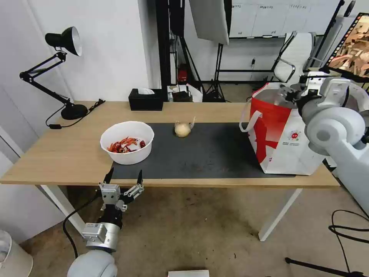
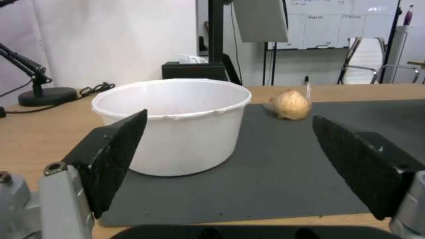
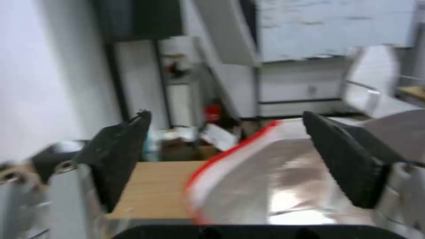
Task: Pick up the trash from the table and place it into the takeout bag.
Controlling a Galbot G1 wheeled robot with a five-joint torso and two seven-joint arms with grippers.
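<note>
Spread wide, the left gripper (image 1: 123,175) waits at the table (image 1: 69,154) edge before the bowl (image 1: 127,141). Right gripper (image 1: 287,93), fingers apart and empty, hovers above the takeout bag (image 1: 282,134). Grasping the bowl's rim seems next.

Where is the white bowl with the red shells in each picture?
Head view: the white bowl sits on the dark mat's near left corner, above the open left gripper.
Left wrist view: the bowl is close ahead, by one gripper finger.
Right wrist view: not in it.
Shared landmark: the yellowish pouch behind it.
</note>
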